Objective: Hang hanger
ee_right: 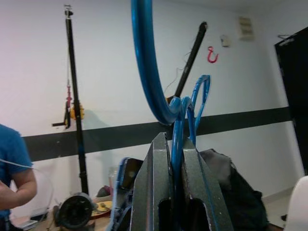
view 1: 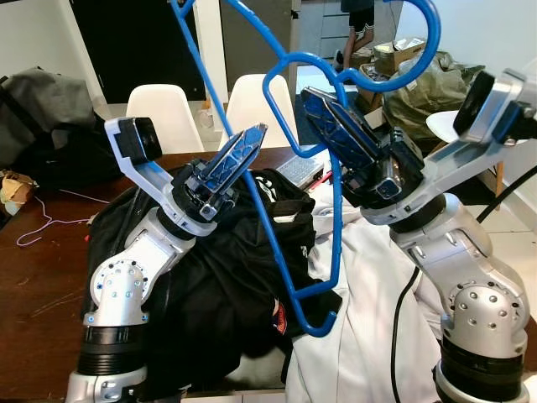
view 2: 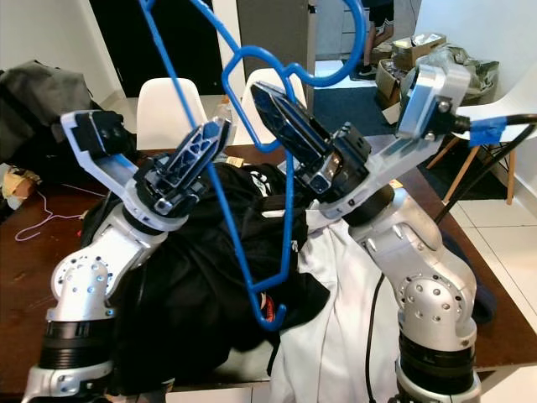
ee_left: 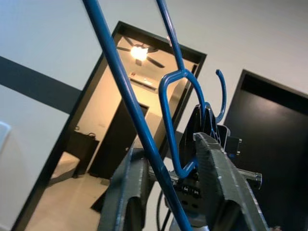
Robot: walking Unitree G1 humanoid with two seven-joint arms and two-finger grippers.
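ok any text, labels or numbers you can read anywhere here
None can be read.
Red mark on the black garment: too small and creased to read.
Small print on the end effector body in the left wrist view: too blurred to read.

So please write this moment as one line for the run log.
task: hang hanger | right gripper: shut on blue hanger near hook | left gripper: open around hanger side bar | hanger raised above clothes on table
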